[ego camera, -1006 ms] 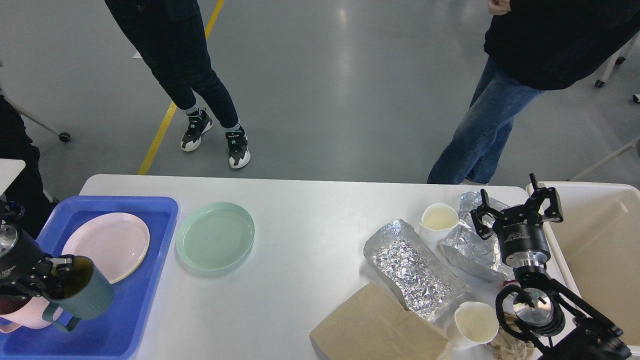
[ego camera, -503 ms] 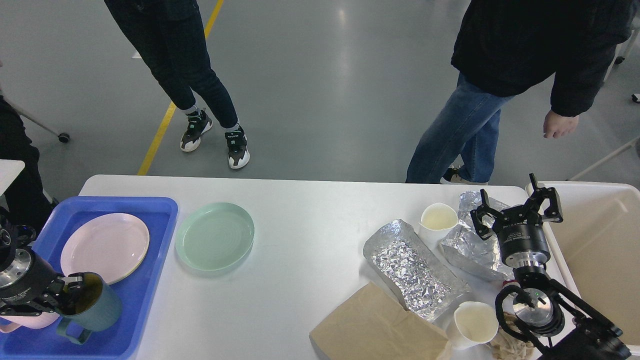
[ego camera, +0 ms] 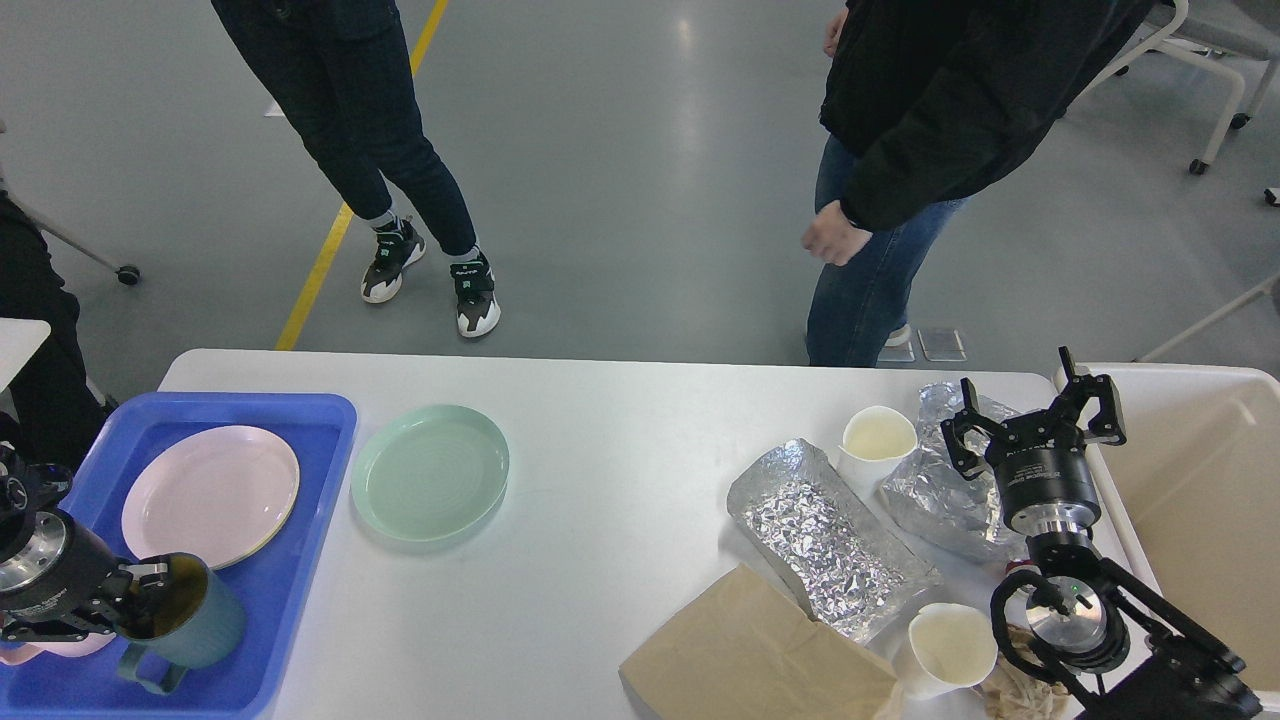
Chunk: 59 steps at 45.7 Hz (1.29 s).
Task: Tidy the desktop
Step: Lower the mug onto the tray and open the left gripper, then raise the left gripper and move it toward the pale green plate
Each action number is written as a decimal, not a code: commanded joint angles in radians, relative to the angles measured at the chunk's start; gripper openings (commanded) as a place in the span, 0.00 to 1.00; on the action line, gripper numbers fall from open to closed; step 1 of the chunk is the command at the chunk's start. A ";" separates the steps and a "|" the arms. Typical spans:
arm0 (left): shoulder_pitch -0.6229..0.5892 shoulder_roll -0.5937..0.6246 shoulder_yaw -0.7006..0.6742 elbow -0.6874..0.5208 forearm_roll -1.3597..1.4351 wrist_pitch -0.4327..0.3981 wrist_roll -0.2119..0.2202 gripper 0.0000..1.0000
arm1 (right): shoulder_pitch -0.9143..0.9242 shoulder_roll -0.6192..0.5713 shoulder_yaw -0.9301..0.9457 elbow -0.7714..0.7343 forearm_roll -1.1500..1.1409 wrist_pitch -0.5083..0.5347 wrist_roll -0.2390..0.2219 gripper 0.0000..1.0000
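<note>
The white desktop (ego camera: 620, 470) fills the lower view. My left gripper (ego camera: 135, 600) is shut on the rim of a dark teal mug (ego camera: 190, 625), which stands in the blue tray (ego camera: 290, 560) at the left. A pink plate (ego camera: 210, 492) lies in the tray, and a pink cup (ego camera: 45, 648) shows behind my left wrist. A green plate (ego camera: 430, 470) lies on the desktop beside the tray. My right gripper (ego camera: 1030, 415) is open and empty, above crumpled foil (ego camera: 940, 490) at the right.
A foil sheet (ego camera: 825, 540), a brown paper bag (ego camera: 760, 655) and two white paper cups (ego camera: 878, 440) (ego camera: 945, 648) lie at the right. A cream bin (ego camera: 1200, 500) stands past the desktop's right edge. Two people stand beyond the far edge.
My left gripper has lowered the teal mug into the tray's near right part and moved slightly right. The person at the right has walked to the left. The right arm has not moved.
</note>
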 commanded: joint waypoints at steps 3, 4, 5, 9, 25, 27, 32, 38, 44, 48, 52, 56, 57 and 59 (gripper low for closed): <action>0.002 -0.002 0.000 -0.002 -0.013 0.024 0.011 0.31 | 0.000 -0.001 0.000 0.000 0.000 0.000 0.000 1.00; 0.002 -0.003 0.000 -0.003 -0.013 0.034 0.005 0.40 | 0.000 -0.001 0.000 0.000 0.000 0.000 0.000 1.00; 0.002 -0.005 0.000 -0.005 -0.015 0.044 0.000 0.48 | 0.000 -0.001 0.000 0.000 0.000 0.000 0.000 1.00; 0.002 -0.014 0.000 -0.006 -0.018 0.057 -0.002 0.71 | 0.000 0.001 0.000 0.000 0.000 0.000 0.000 1.00; -0.018 0.000 0.023 -0.058 -0.018 0.047 0.005 0.92 | 0.000 0.001 0.000 0.000 0.000 0.000 0.000 1.00; -0.029 0.000 0.029 -0.068 -0.018 0.045 0.008 0.92 | 0.000 0.001 0.000 0.000 0.000 0.000 0.000 1.00; -0.054 0.003 0.058 -0.069 -0.018 0.034 0.008 0.93 | 0.000 0.001 0.000 0.000 0.000 0.000 0.000 1.00; -0.109 0.011 0.092 -0.084 -0.019 -0.002 0.006 0.93 | 0.000 0.001 0.000 0.000 0.000 0.000 0.000 1.00; -0.236 0.017 0.177 -0.135 -0.028 -0.021 0.003 0.93 | 0.000 0.001 0.000 0.000 0.000 0.000 0.000 1.00; -0.382 0.012 0.276 -0.228 -0.070 -0.021 0.005 0.93 | -0.002 0.001 0.000 0.000 0.000 0.000 0.000 1.00; -0.563 -0.021 0.383 -0.317 -0.136 -0.019 0.006 0.93 | 0.000 0.001 0.000 0.000 0.000 0.000 0.000 1.00; -0.708 -0.104 0.446 -0.397 -0.194 -0.018 0.006 0.93 | 0.000 0.001 0.000 0.000 0.000 0.000 0.000 1.00; -0.742 -0.126 0.455 -0.419 -0.205 -0.018 0.008 0.93 | 0.000 0.001 0.000 0.000 0.000 0.000 0.000 1.00; -0.817 -0.158 0.469 -0.462 -0.222 -0.019 0.008 0.93 | 0.000 0.001 0.000 0.000 0.000 0.000 0.000 1.00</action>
